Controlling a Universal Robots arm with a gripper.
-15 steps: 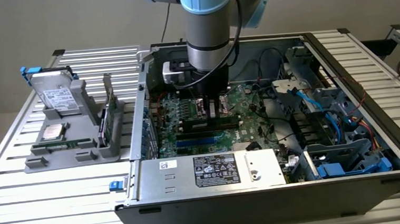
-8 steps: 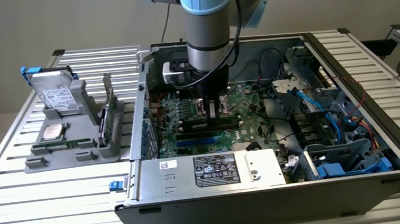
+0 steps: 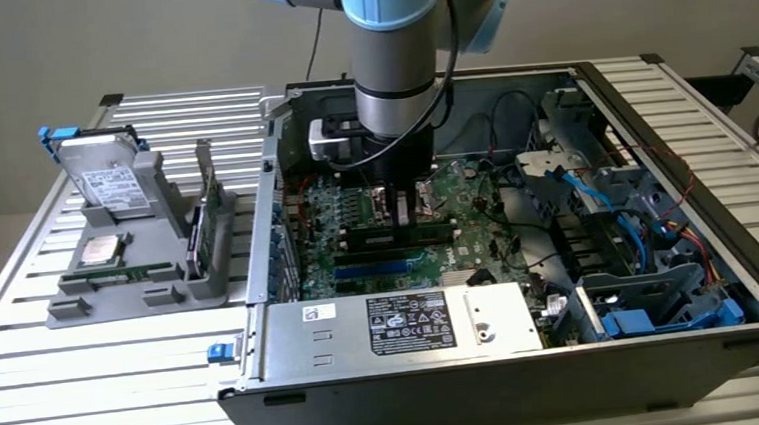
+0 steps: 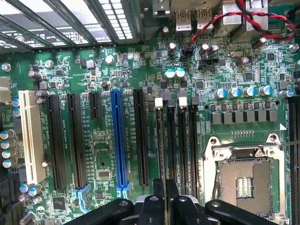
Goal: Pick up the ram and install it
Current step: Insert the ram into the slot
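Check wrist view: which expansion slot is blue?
The single blue slot, flanked by black slots; the rest are black, except a white slot at the row's end.

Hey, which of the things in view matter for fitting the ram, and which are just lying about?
Job: ram under the gripper; memory slots; motherboard.
Lying about: silver drive with blue clips; processor chip; grey holder; labelled metal box.

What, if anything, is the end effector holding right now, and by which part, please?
The end effector sits over the top edge of the ram, which stands in a slot of the motherboard; it grips it by that edge.
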